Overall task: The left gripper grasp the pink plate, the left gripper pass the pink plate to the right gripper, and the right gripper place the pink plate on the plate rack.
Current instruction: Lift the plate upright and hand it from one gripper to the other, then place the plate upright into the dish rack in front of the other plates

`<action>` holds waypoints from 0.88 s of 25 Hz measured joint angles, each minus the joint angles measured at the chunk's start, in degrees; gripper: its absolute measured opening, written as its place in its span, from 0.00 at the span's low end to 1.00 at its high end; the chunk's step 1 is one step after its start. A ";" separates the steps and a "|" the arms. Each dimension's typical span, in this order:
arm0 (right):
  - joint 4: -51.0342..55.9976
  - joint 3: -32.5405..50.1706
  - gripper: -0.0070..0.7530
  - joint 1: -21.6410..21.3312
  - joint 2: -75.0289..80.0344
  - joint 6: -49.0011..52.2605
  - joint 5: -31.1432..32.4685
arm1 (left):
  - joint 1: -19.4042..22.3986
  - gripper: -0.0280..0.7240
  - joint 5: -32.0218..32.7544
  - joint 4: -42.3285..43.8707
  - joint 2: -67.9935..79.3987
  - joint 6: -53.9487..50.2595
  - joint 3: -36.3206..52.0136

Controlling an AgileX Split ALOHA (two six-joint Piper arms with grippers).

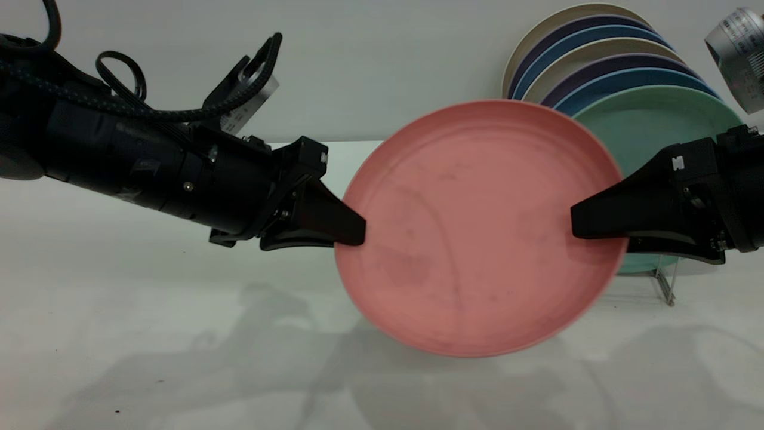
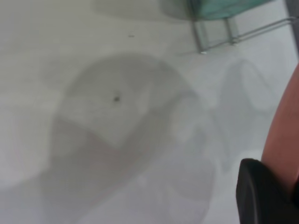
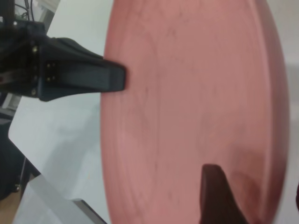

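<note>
The pink plate (image 1: 477, 227) hangs on edge above the table, its face toward the exterior camera. My left gripper (image 1: 352, 236) is shut on its left rim, one jaw in front and one behind. My right gripper (image 1: 588, 230) is part open around its right rim, with one finger on the plate's face and the other behind it. In the left wrist view one black finger (image 2: 261, 196) lies against the plate (image 2: 282, 140). In the right wrist view my own finger (image 3: 217, 196) lies on the plate (image 3: 196, 102), and the left gripper's finger (image 3: 93, 77) grips the far rim. The plate rack (image 1: 665, 286) stands behind at the right.
The rack holds several upright plates (image 1: 597, 54), with a mint-green plate (image 1: 656, 125) at the front, just behind the pink plate and my right gripper. A silver cylinder (image 1: 740, 54) hangs at the top right. The white table (image 1: 179, 334) lies below.
</note>
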 joint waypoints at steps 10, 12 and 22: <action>0.22 0.00 0.12 -0.49 0.00 1.08 -0.32 | 0.08 0.21 7.54 0.11 0.00 1.93 0.00; -0.57 0.00 0.12 -1.97 0.00 -0.56 -0.07 | 1.03 0.36 10.33 0.48 0.00 1.79 0.00; -20.28 -2.59 0.12 -10.92 -11.68 -7.77 -10.33 | 22.12 0.97 16.05 17.51 -0.08 -10.99 -0.34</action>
